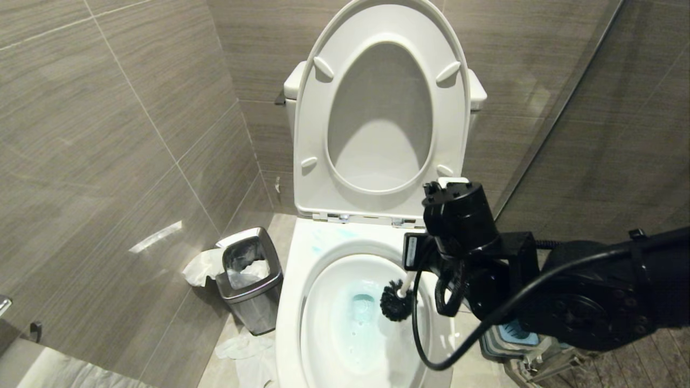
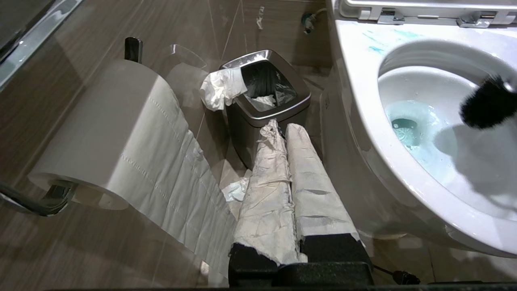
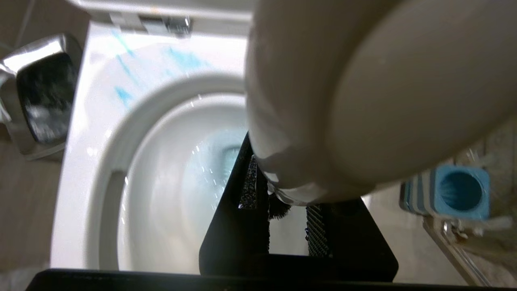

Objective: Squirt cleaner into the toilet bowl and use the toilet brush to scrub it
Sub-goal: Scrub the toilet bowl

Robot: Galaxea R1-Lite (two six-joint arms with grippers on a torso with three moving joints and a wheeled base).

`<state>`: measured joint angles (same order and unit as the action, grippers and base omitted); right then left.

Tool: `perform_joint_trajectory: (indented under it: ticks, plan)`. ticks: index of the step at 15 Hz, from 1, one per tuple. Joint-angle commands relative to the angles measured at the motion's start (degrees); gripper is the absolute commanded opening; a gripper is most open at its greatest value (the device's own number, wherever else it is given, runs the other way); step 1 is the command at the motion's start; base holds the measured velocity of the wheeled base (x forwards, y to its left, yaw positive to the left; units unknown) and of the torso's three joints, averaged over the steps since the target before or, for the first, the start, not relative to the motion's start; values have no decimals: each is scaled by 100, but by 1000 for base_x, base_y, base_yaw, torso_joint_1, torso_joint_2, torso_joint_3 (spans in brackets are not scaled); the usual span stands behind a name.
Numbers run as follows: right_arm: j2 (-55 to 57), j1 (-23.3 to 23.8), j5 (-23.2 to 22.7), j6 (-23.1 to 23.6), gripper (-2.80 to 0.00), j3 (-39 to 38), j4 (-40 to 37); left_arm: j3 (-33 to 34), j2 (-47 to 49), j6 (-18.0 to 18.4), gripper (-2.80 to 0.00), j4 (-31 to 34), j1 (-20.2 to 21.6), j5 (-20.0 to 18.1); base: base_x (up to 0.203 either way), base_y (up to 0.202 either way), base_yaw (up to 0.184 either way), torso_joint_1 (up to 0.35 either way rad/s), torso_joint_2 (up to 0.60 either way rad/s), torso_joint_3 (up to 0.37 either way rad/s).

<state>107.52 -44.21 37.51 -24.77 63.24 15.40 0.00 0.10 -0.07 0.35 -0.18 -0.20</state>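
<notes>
The white toilet bowl point(image 1: 294, 302) stands with seat and lid point(image 1: 312, 134) raised. Turquoise cleaner streaks point(image 1: 334, 237) mark the back rim, and the water point(image 1: 361, 310) is tinted blue. My right gripper point(image 3: 282, 190) is shut on the toilet brush handle point(image 3: 363, 81), over the bowl's right side. The black bristle head point(image 1: 396, 302) hangs inside the bowl, right of the drain; it also shows in the left wrist view as a black bristle head point(image 2: 486, 103). My left gripper point(image 2: 282, 127), its fingers wrapped in pale covering, is shut and empty, parked low to the left of the bowl point(image 2: 355, 101).
A steel waste bin point(image 1: 250, 275) with tissue stands left of the toilet, and crumpled paper point(image 1: 242, 345) lies on the floor. A toilet paper roll point(image 2: 109, 133) hangs on the left wall. The blue-topped brush holder point(image 3: 460, 190) sits on the floor at the right. Tiled walls close in.
</notes>
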Motion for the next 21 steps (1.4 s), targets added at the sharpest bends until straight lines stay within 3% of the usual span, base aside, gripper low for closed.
perform_joint_trajectory:
  ticks: [1,6,10,15,21]
  plan:
    - [728,121,16,97,-280,834,7,9,-1,-1,-280,0,1,2,0,0,0,0,0,0]
    - [1843,4,11,484,-280,2642,-307,9,-1,-1,-280,0,1,2,0,0,0,0,0,0]
    - [2037,-617,17,501,-280,2862,-511,9,-1,-1,-280,0,1,2,0,0,0,0,0,0]
    - [1872,-1269,35,461,-280,2305,-521,9,-1,-1,-280,0,1,2,0,0,0,0,0,0]
    - [796,-1519,46,24,-280,660,-511,9,-1,-1,-280,0,1,2,0,0,0,0,0,0]
